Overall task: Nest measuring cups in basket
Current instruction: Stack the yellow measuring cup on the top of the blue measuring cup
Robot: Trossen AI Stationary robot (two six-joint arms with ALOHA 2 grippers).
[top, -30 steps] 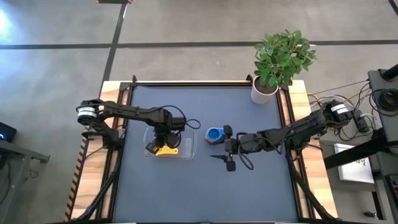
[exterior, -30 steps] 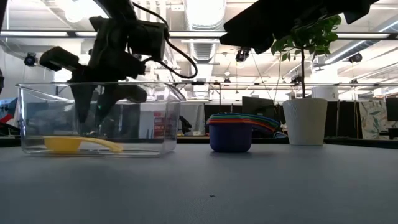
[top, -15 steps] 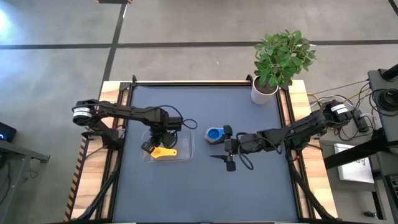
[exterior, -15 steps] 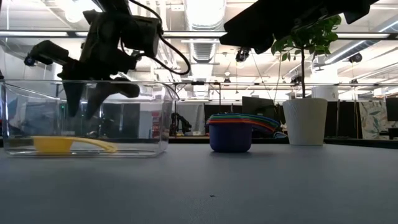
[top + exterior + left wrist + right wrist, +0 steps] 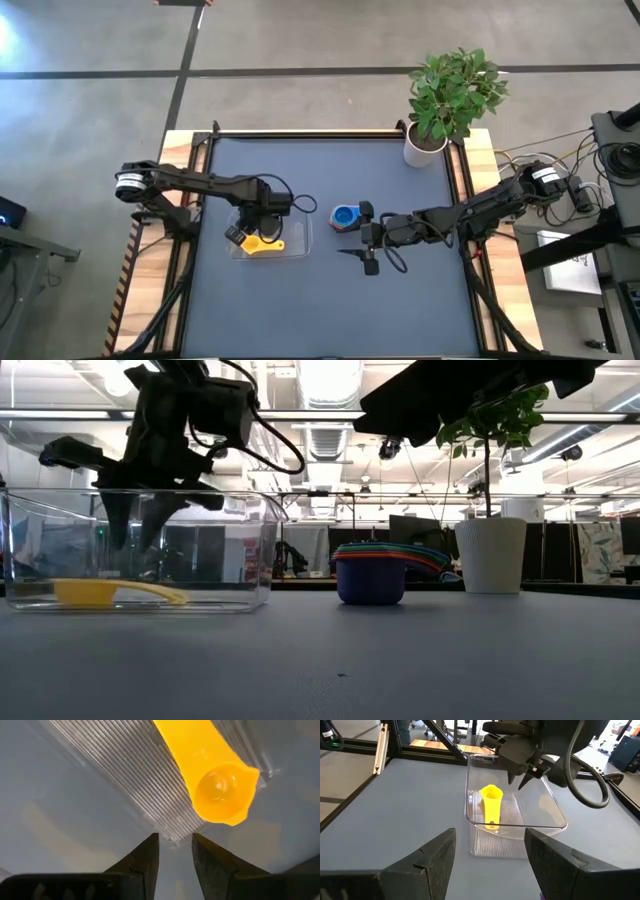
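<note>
A: The left claw (image 5: 140,525) hangs inside the clear basket (image 5: 300,240), fingers slightly spread and gripping nothing; the yellow cup (image 5: 266,243) lies flat on the basket floor just beside it.

B: And the right claw (image 5: 364,237)?

A: It hovers over the surface just beside the stack of cups (image 5: 385,570), fingers spread wide and empty. Its wrist camera looks across at the basket and the other arm, not at the stack.

B: Why does the yellow cup sit alone?

A: It appears to be the 1st one placed. It rests with its bowl toward the left side of the basket and its handle pointing toward the middle, which leaves room for the others to drop in on top. The left claw, with its grip loose, looks to be finishing that placement.

B: What can't be made out?

A: The stack. From above, only the blue cup (image 5: 345,216) shows clearly. At surface level, red, orange, green and teal rims peek out over the blue bowl, but I can't count them exactly or find a purple one. The potted plant (image 5: 452,95) stands well apart at the far right corner.
</note>
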